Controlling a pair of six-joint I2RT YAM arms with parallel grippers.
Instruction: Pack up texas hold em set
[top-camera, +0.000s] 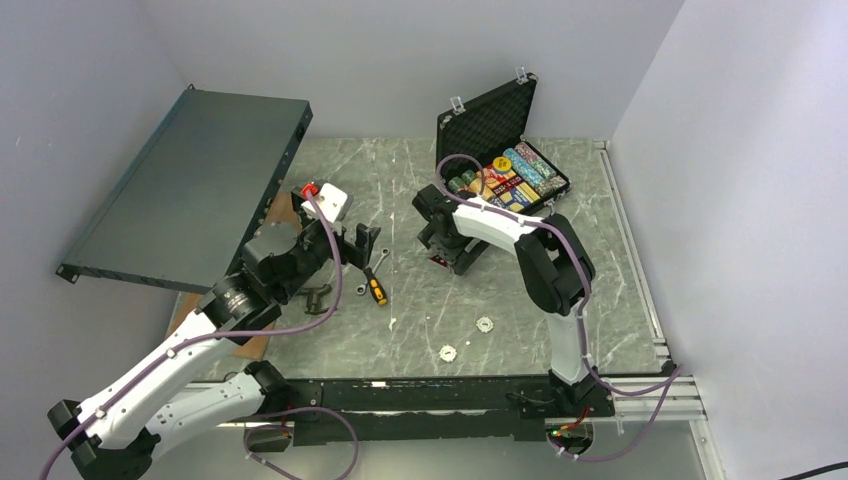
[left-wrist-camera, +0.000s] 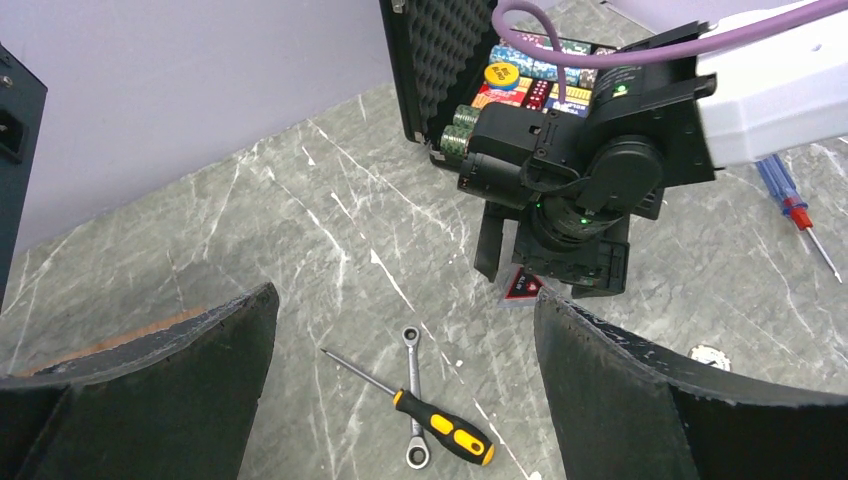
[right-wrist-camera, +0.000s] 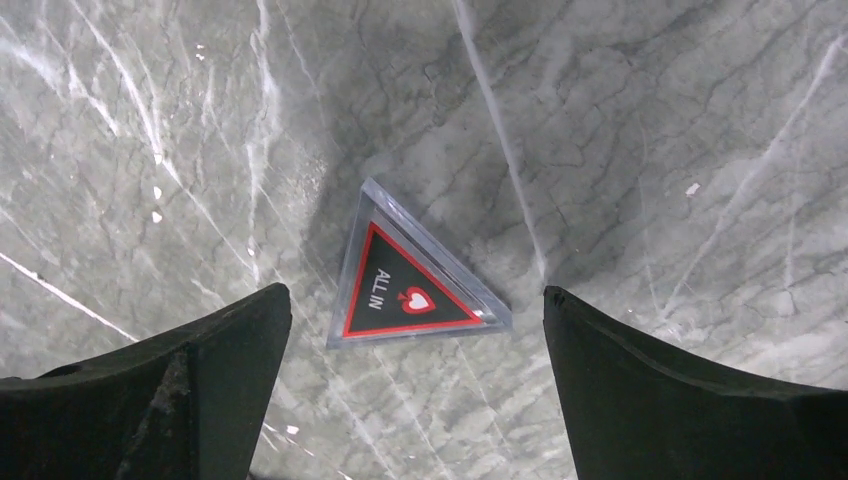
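- Right wrist view: the right gripper (right-wrist-camera: 414, 335) hangs spread wide over the clear triangular "ALL IN" marker (right-wrist-camera: 415, 285), which lies flat and untouched on the marble table (right-wrist-camera: 650, 120).
- Risk: fingers closing on its low, slanted edges could squirt it out or skate it away.
- Top view shows the open briefcase (top-camera: 485, 120) just behind and two white buttons (top-camera: 485, 324) lying loose. The left gripper (left-wrist-camera: 405, 300) is spread and empty.

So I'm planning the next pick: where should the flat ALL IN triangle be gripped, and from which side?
By its thin rim, straight down from above. The ALL IN triangle lies flat on the table, so no face can be pinched. Probably set one jaw against a straight side and the other on the opposite corner; its clear edge may slip.
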